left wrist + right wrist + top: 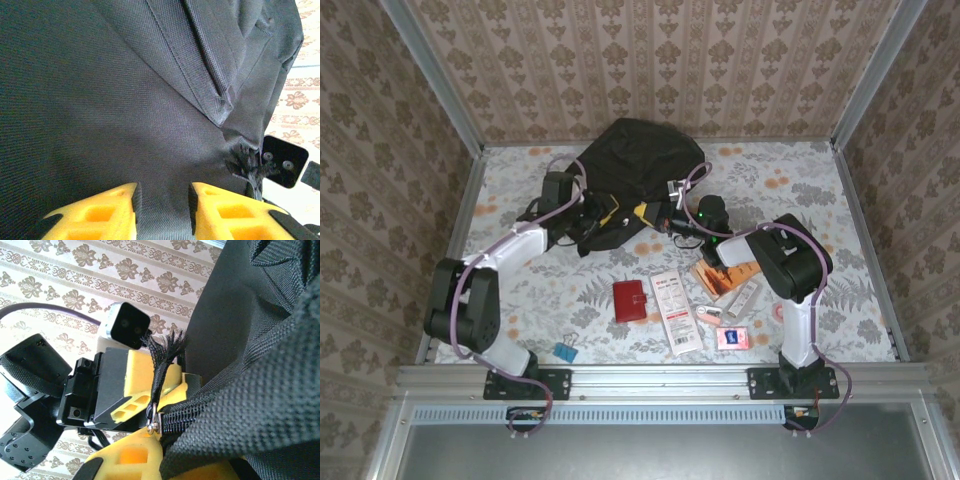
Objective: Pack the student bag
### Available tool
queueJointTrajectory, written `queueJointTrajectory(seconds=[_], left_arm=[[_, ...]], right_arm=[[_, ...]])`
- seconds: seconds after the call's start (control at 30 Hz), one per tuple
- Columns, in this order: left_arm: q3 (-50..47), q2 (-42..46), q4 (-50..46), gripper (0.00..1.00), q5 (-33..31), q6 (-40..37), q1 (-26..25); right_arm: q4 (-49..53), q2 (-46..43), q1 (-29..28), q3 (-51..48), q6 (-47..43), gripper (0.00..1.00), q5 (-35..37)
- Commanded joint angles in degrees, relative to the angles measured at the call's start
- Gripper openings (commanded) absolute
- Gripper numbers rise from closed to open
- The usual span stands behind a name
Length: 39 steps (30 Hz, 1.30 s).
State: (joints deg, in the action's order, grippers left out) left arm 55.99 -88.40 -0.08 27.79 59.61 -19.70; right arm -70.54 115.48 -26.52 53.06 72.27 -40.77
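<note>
Student bag [635, 160] at upper centre of the surface [820, 200]: left fingers [100, 215] are open over its fabric while right fingers [132, 460], pressed together by the zipper pull [160, 375], should draw the zip steadily.

A floral worktop [790, 190] carries a red wallet [630, 301] near the middle of its near edge, with a long white packet [676, 311] just beside it. A blue binder clip [565, 352] sits by the near edge, toward the left corner. A small pink packet [731, 337] lies toward the right.
</note>
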Motion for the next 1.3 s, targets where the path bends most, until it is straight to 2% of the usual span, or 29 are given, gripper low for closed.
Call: queueJointTrajectory(seconds=[0.0, 0.13, 0.43, 0.73, 1.27], left_arm=[[-1.2, 2.8, -4.3, 0.37, -1.8, -2.8, 2.4], [-1.9, 2.5, -3.7, 0.39, 0.3, -2.6, 2.7], [-1.8, -0.3, -0.1, 0.42, 5.1, -1.1, -0.6], [-2.7, 1.5, -1.4, 0.42, 5.4, -1.0, -1.3], [-6.9, 4.2, 6.7, 0.42, 7.4, 8.8, 0.0]], right_arm=[[-5.2, -0.4, -0.5, 2.0, 0.6, 0.0, -1.3], [-5.1, -0.5, -0.6, 1.9, 0.6, 0.0, -1.3], [-5.1, -0.8, -0.5, 3.0, 1.1, 0.0, -1.7], [-4.1, -1.3, -0.3, 3.8, 1.0, 0.0, -1.5], [-4.3, -0.7, -0.3, 3.5, 0.9, 0.0, -1.2]])
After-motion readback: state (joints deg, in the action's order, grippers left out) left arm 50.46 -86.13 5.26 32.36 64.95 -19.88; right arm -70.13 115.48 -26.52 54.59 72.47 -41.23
